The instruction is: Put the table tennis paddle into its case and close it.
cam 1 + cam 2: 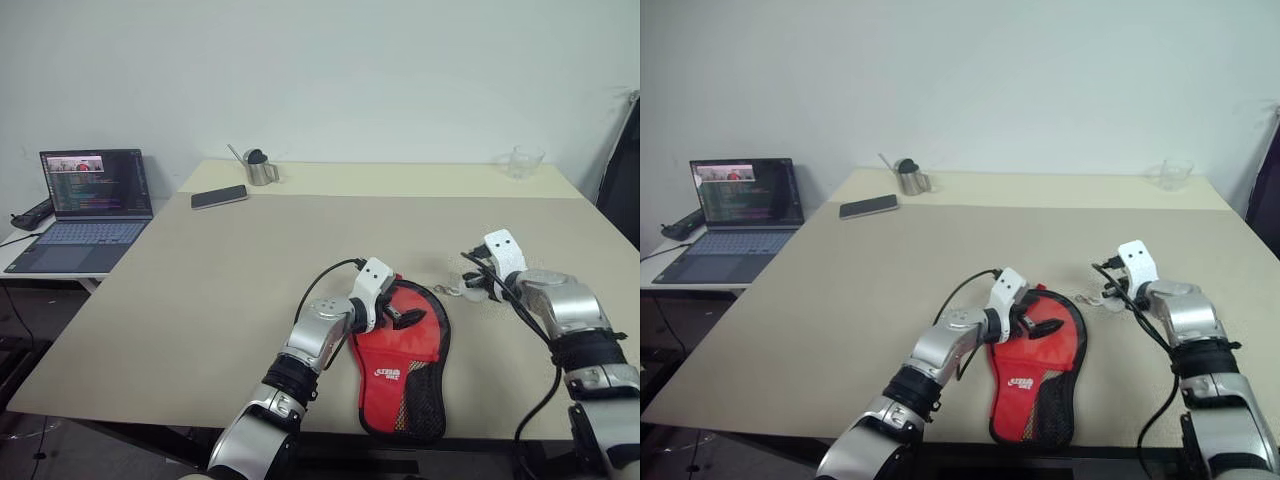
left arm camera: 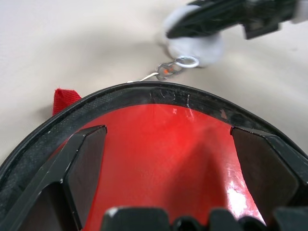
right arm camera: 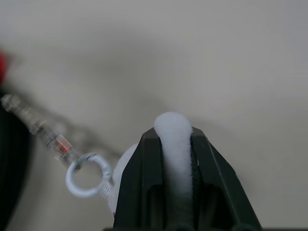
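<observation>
On table [image 1: 200, 300], zip case [image 1: 405, 370] – being closed, right gripper [image 3: 175, 139] pinching white pompom [image 3: 174, 130]

Even, soft indoor light; wrist views blurred close up, faint shadows

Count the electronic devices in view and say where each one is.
2. A laptop stands open on the side desk to the left; a phone lies flat on the table's far left, near the metal cup.

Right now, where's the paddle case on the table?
The case lies at the table's near edge, between the two arms, under the open left tool, with the phone far behind.
</observation>
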Robot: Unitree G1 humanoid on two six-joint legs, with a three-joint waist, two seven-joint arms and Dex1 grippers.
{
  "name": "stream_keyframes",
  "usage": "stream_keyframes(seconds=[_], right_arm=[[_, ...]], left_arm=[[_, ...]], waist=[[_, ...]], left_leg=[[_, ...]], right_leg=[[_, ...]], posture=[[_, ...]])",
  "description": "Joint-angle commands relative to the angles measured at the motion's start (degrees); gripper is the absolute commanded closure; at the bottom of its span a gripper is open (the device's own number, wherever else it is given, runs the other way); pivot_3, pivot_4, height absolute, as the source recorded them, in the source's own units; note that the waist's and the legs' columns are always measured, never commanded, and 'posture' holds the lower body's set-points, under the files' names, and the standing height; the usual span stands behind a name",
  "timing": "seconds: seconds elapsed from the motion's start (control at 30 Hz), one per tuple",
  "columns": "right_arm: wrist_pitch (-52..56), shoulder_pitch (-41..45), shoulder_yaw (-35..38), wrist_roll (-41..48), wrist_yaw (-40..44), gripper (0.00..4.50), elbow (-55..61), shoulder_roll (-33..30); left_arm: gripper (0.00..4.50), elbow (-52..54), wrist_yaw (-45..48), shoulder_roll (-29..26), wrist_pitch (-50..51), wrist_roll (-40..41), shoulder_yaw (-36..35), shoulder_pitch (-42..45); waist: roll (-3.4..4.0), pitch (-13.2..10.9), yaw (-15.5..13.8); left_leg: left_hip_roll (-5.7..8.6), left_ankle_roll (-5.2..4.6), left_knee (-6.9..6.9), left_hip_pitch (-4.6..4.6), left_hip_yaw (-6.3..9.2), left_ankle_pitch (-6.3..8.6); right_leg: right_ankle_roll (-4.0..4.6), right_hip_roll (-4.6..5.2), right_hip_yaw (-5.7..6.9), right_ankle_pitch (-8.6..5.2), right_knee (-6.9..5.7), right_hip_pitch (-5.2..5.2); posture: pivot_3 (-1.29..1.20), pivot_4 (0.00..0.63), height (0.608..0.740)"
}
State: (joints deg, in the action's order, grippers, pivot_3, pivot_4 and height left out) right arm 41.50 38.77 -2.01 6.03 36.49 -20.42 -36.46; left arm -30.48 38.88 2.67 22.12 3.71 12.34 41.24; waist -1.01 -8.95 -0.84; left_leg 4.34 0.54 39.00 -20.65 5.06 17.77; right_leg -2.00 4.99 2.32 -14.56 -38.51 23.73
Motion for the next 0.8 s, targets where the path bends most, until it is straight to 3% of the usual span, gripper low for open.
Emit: stream_keyframes(seconds=[0.03, 0.23, 0.8], right_arm=[[-0.82, -6.68, -3.95, 1.14, 9.62, 4.28, 13.37, -6.2], [-4.26, -13.1, -4.83, 1.65, 16.25, 4.28, 20.9, -12.14], [-12.56, -27.13, -1.12, 4.64, 28.73, 4.28, 26.28, -24.68]], left_arm=[[0.0, -3.21, 0.46, 0.57, 1.1, -0.51, 1.55, -0.91], [0.0, -4.04, 0.85, 0.65, 0.8, -0.59, 1.69, -0.36], [0.0, -4.13, 1.68, 0.44, 1.33, -0.86, 2.32, -0.3]], waist=[[0.01, 0.0, -0.43], [0.01, 0.0, -0.61], [0.02, 0.0, -1.44]], left_leg=[[0.0, 0.0, -0.01, -0.01, 0.09, 0.0], [0.03, -0.04, -0.06, -0.02, 0.56, 0.03], [0.04, -0.02, -0.13, -0.25, 1.12, 0.04]], right_leg=[[-0.01, 0.0, 0.09, 0.0, 0.07, -0.04], [-0.23, -0.03, 0.5, 0.12, 0.79, -0.48], [-0.24, 0.06, 1.14, 0.14, 1.44, -0.76]], posture=[[0.0, 0.15, 0.74], [0.0, 0.15, 0.74], [0.0, 0.15, 0.74]])
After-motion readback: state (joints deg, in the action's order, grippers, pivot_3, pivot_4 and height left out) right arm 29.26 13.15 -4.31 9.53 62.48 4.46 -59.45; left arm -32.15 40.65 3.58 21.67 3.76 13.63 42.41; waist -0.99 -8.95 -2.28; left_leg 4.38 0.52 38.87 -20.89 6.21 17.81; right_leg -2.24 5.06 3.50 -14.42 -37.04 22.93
